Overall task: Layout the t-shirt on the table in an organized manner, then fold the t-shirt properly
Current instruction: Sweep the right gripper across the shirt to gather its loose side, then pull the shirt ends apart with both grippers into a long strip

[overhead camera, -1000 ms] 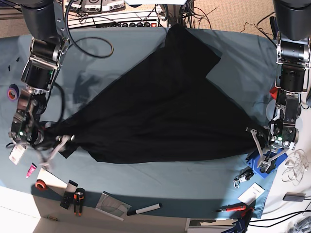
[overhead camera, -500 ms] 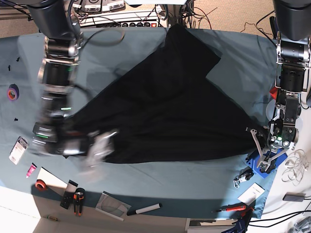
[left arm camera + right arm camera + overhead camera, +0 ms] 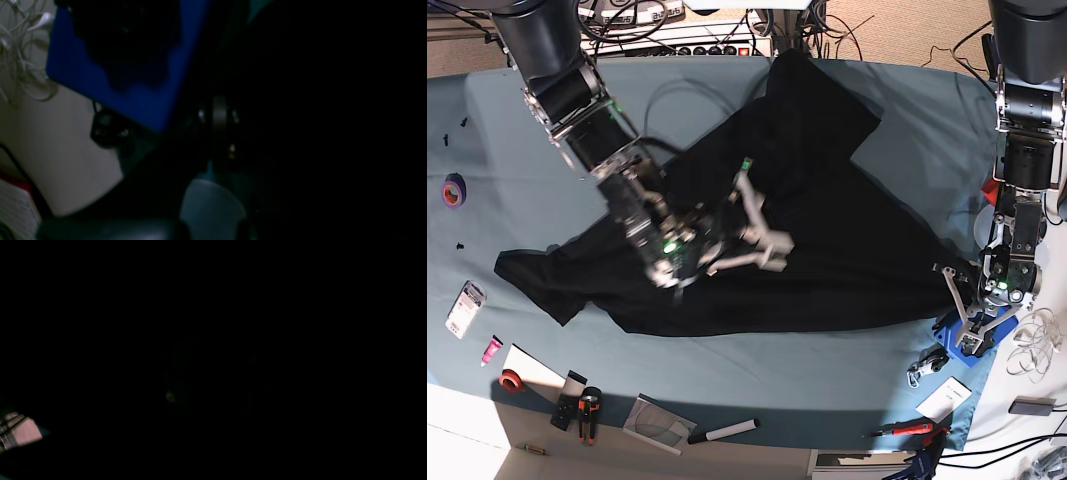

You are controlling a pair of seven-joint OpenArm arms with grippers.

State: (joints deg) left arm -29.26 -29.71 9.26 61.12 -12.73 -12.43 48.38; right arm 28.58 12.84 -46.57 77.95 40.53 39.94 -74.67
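The black t-shirt (image 3: 827,200) lies spread and wrinkled across the teal table (image 3: 907,110), with one corner at the far left and another tapering to the right. No print shows. My right gripper (image 3: 752,230) hovers over the shirt's middle, its pale fingers (image 3: 747,195) apart with nothing between them. My left gripper (image 3: 957,305) is shut at the shirt's right corner, which runs up into it. In the left wrist view, black t-shirt cloth (image 3: 333,116) fills the right side. The right wrist view is almost wholly dark.
A blue object (image 3: 952,345) sits under the left gripper and shows as the blue object (image 3: 116,76) in the left wrist view. A purple tape roll (image 3: 453,189), red tape (image 3: 510,380), pliers (image 3: 587,410) and a marker (image 3: 724,432) line the left and front edges. Cables (image 3: 677,40) run along the back.
My right arm swung from the shirt's left corner to above its middle. That corner now lies loose on the table. The left arm has not moved.
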